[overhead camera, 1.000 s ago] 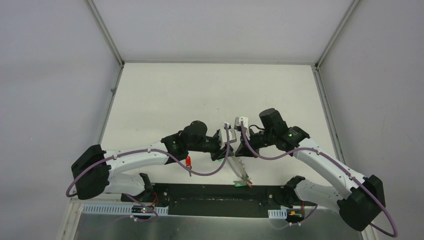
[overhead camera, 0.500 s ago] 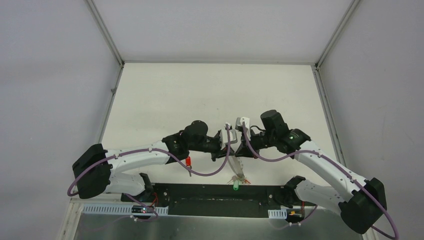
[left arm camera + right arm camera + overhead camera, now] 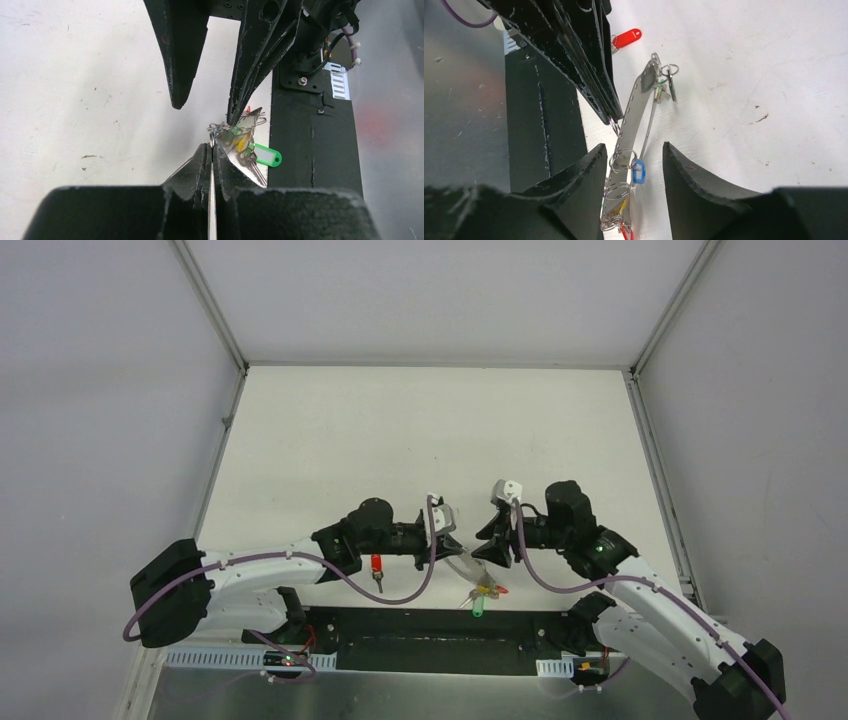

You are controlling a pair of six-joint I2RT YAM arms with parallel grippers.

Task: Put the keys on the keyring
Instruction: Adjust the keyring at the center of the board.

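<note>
The left gripper (image 3: 212, 148) is clamped on the keyring (image 3: 633, 107), whose keys (image 3: 248, 156) bunch just beside the black base plate (image 3: 430, 625) at the table's (image 3: 400, 430) near edge. The right gripper (image 3: 634, 149) has its jaws apart, either side of the ring.

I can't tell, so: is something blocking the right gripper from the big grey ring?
Nothing visible does. The large thin grey metal keyring lies inside the open right gripper; the left gripper pinches it farther along.

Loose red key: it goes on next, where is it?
In the top view the loose red key lies on the table under the left arm, left of the held keyring.
</note>
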